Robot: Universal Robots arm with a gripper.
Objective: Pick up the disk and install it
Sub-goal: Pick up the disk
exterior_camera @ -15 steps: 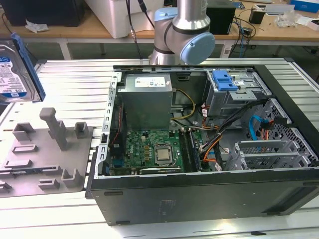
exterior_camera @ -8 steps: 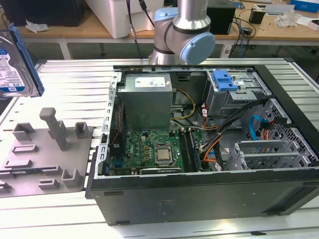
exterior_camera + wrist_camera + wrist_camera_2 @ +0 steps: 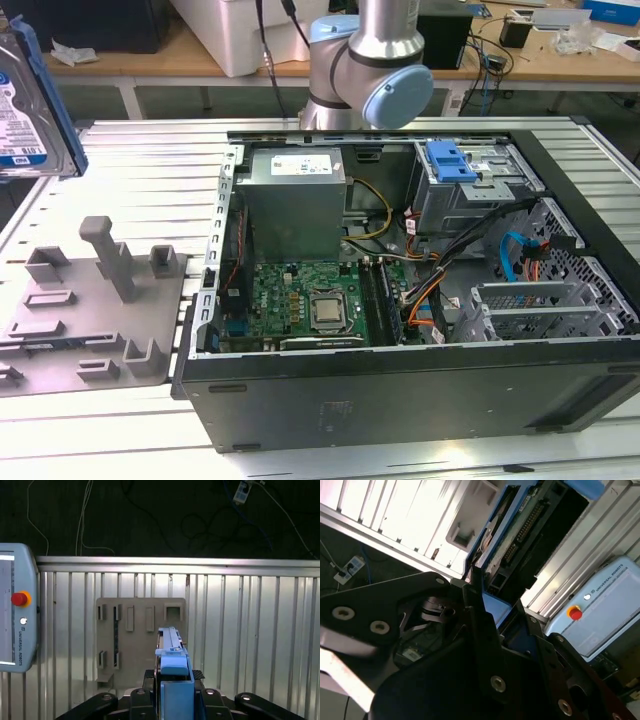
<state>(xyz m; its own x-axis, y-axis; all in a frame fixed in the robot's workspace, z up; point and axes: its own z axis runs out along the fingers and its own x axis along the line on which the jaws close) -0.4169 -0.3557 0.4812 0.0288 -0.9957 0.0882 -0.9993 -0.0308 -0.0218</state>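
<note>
The disk [image 3: 28, 105] hangs in the air at the exterior view's far left edge, well above the slatted table, its silver face and blue-and-white label framed by a blue caddy rail. In the first wrist view I see the disk [image 3: 173, 665] edge-on, its blue rail rising from between the black fingers [image 3: 142, 700] of my gripper [image 3: 175, 702]. The second wrist view shows the disk [image 3: 527, 527] from its underside, with its circuit board and connector, gripped by the gripper [image 3: 487, 612]. The gripper is shut on the disk.
A grey fixture [image 3: 95, 300] with upright posts lies on the table below the disk, also the fixture [image 3: 140, 630] in the first wrist view. The open computer case [image 3: 400, 390] holds a grey drive cage [image 3: 480, 195] with a blue latch bracket [image 3: 452, 160]. A teach pendant [image 3: 17, 607] lies on the table.
</note>
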